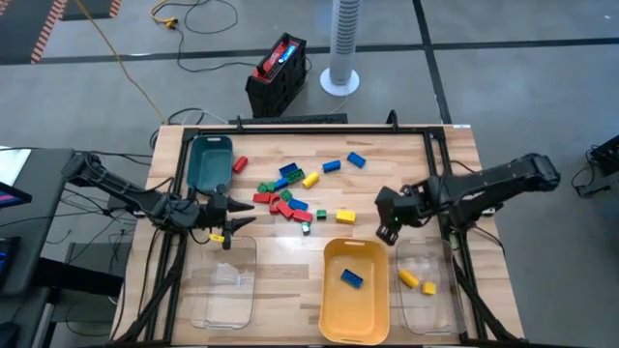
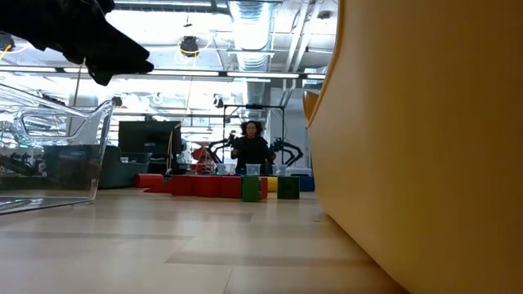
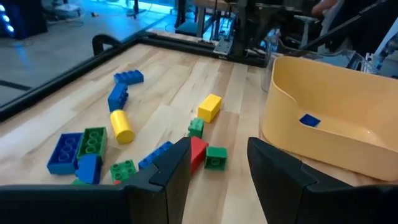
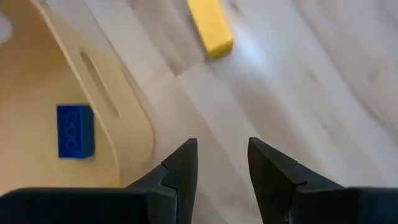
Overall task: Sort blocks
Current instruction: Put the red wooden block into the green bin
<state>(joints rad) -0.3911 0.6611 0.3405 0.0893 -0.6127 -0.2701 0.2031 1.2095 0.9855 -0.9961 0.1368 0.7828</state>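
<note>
- Table (image 1: pixel 290 261): wooden, under both arms, trays along the near edge, loose pile in the middle.
- Yellow tray (image 1: pixel 354 290): just below and left of the right gripper in the high view; holds one blue block (image 1: pixel 351 278). Near wall seen in the right wrist view just beside the fingers.
- Clear trays: one (image 1: pixel 222 282) just beneath the left gripper, seemingly empty; the other (image 1: pixel 427 288) beside the right gripper, with two yellow blocks (image 1: pixel 417 281).
- Teal tray (image 1: pixel 209 162): beyond the left gripper, empty.
- Blocks (image 1: pixel 295 191): most unsorted, scattered between the two grippers, red, green, blue and yellow.
- Right gripper (image 4: pixel 221 163): released, empty, fingers apart, hanging over bare wood beside the yellow tray rim; yellow block (image 4: pixel 210 27) ahead of it.
- Left gripper (image 3: pixel 217 165): released, empty, aimed at the pile; red block (image 3: pixel 198 152) and green block (image 3: pixel 216 157) right ahead of the fingers.
- Step, by judgement: between picks, sorting early, few blocks binned.
- Next move likely calls for: right gripper forward over the yellow block, fingers straddling its narrow sides, descent, clench, carry to the clear tray with the yellows.
</note>
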